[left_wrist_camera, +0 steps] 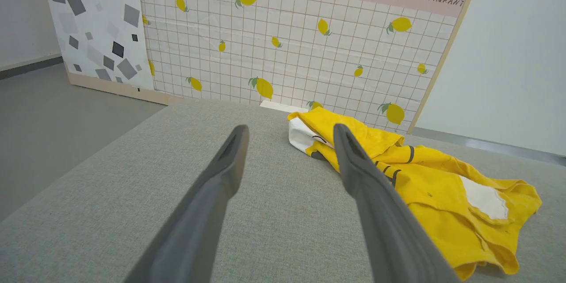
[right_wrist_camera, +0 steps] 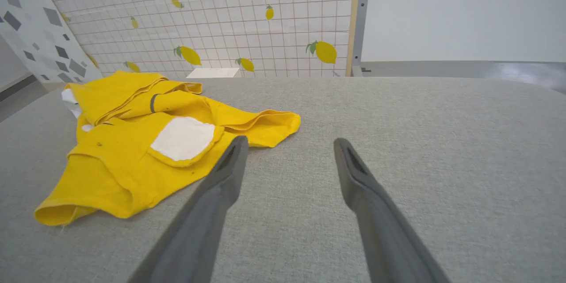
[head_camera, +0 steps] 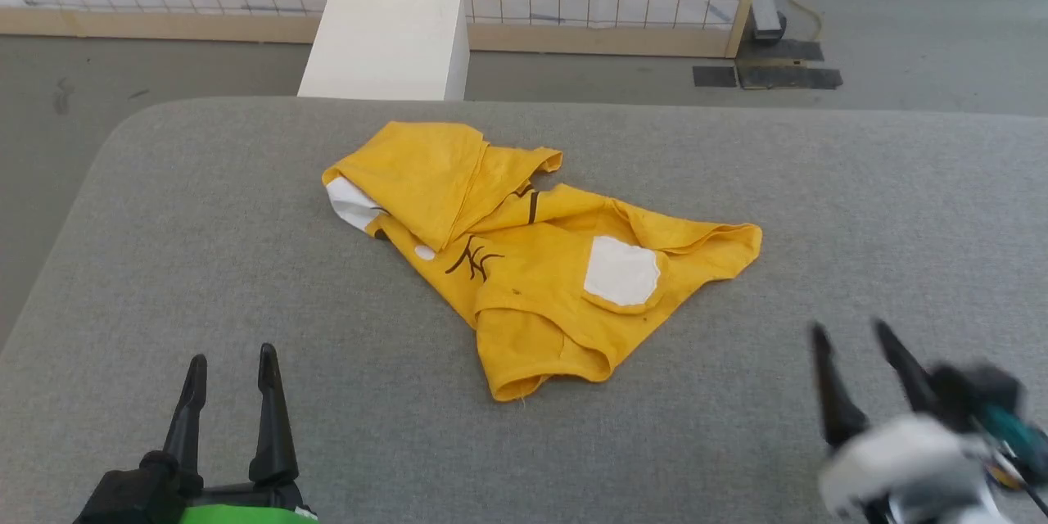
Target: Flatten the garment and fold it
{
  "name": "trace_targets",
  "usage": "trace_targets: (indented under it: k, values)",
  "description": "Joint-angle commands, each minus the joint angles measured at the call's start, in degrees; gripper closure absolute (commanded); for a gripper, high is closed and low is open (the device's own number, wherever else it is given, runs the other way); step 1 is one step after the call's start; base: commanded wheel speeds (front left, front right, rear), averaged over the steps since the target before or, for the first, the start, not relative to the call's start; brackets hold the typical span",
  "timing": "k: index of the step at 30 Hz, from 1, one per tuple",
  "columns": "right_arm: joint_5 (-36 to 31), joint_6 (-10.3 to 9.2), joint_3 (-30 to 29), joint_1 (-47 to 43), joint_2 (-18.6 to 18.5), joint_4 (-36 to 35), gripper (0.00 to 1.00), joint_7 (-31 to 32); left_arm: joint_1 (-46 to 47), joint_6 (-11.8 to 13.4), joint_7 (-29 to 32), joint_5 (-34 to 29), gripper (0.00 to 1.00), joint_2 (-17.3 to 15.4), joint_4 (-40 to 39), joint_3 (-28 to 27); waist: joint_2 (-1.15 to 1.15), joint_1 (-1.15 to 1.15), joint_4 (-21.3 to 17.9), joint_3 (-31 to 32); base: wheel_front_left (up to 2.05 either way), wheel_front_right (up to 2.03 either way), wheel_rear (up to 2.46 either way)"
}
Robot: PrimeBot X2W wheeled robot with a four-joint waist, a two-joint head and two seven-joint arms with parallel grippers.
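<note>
Yellow cotton, crumpled and doubled over on itself: the garment lies in a heap on the grey padded table, ahead of both claws and between them. From the left claw it sits forward and to the right, well apart. From the right claw it sits forward and to the left, somewhat nearer. Its pointed right corner is the closest part to that claw.

Both claws stand with their fingers spread wide and nothing between them. Neither touches the cloth. The right one is blurred in the head view, but its own wrist view shows the gap between the fingers plainly.

We judge that flattening has not begun. One flap is thrown over the far left end, hiding part of the print. A white patch shows on a turned-over fold, and the nearest end is rolled into a thick tube. We cannot tell from this heap which edge is hem, sleeve or collar.

The next move, as we see it, calls for only the right claw to reach in and pinch a single layer at the pointed corner. The left would stay where it is, open and empty. Catching two layers at once would only drag the lump along.

As for containers, we see none on the table. A white block stands beyond the table's far edge, well ahead of the left claw. Whether it is a box that holds anything we cannot tell.
</note>
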State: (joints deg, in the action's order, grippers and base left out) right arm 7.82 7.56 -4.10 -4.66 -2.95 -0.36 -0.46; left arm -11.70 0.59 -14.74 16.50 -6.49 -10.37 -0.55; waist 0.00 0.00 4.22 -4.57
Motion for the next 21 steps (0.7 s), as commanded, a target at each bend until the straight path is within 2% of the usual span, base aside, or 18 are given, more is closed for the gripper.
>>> trace_targets:
  k: [1,4,8,10,15,21]
  values:
    - [-0.60,-0.08,1.35,3.32,0.07,-0.91,0.00,3.27,0.36,-0.64,-0.25,-0.53,0.00,0.57,-0.20,-0.38,0.00,0.00,0.29,-0.75,0.00,0.00,0.00]
    - [-2.27,-0.08,4.34,9.18,0.07,-0.47,0.00,15.23,1.21,-2.28,-0.25,-1.58,0.00,1.17,0.08,-0.32,0.00,0.00,1.04,-2.24,0.00,0.00,0.00]
    - [-4.71,-0.08,5.16,16.36,0.02,1.81,0.00,29.84,2.94,-3.88,-0.26,-2.76,0.00,1.85,0.59,-0.03,0.00,0.00,2.76,-4.39,0.00,0.00,0.00]
    - [-5.82,-0.08,4.98,19.66,-0.35,3.12,0.00,34.55,3.81,-4.50,-0.26,-3.04,0.00,2.14,1.10,-0.06,0.00,0.00,3.82,-5.40,0.00,0.00,0.00]
    - [-5.77,-0.08,6.16,25.35,-2.27,8.61,0.00,41.26,5.62,-5.71,-0.26,-3.21,0.00,2.68,2.52,-0.27,0.00,0.00,6.47,-7.22,0.00,0.00,0.00]
    - [-6.57,-0.08,6.11,29.26,-3.67,16.67,0.00,42.70,7.48,-6.80,-0.26,-3.23,0.00,3.04,3.94,-0.32,0.00,0.00,9.83,-8.87,0.00,0.00,0.00]
